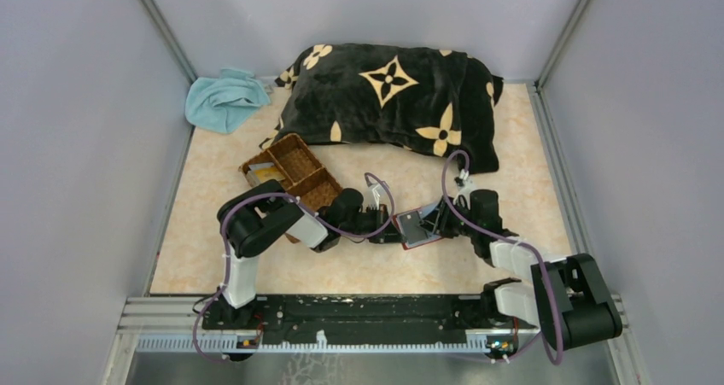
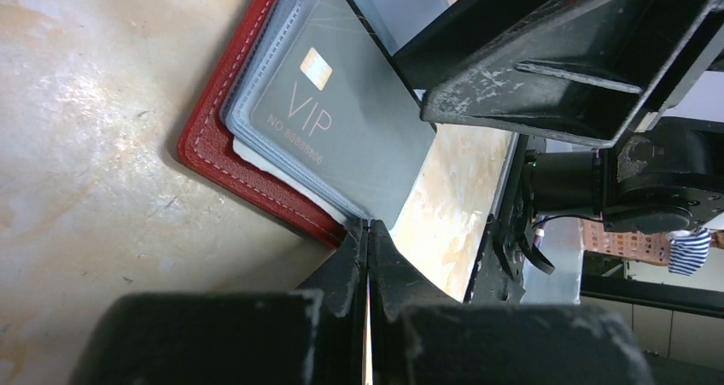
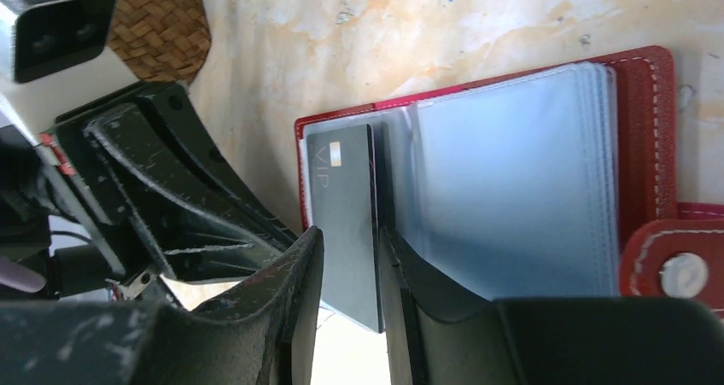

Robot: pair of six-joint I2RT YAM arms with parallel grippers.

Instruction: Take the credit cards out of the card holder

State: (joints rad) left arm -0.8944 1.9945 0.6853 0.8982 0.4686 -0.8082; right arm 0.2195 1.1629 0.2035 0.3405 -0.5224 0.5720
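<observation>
The card holder (image 1: 417,230) lies open on the table (image 1: 359,270) at centre frame in the top view, between the two grippers; its red cover (image 2: 222,159) faces down and its clear sleeves (image 3: 512,180) fan upward. A grey card (image 2: 341,120) marked VIP sits on the outermost sleeve and projects past the holder's edge.

Left gripper (image 2: 369,231): fingers pressed together with no visible gap; the tips meet the lower corner of the card. Whether that corner is caught between them cannot be told.

Right gripper (image 3: 348,236): fingers narrowly spread; the card (image 3: 341,214) stands between them, tilted, its right edge against the right finger (image 3: 401,291). Bare table shows through the gap lower down. In the left wrist view this gripper fills the upper right and covers the card's upper edge.

A basket (image 1: 294,170) sits just left of centre, touching the left arm; a blanket (image 1: 393,103) lies at upper centre; a blue cloth (image 1: 224,101) lies at upper left.
</observation>
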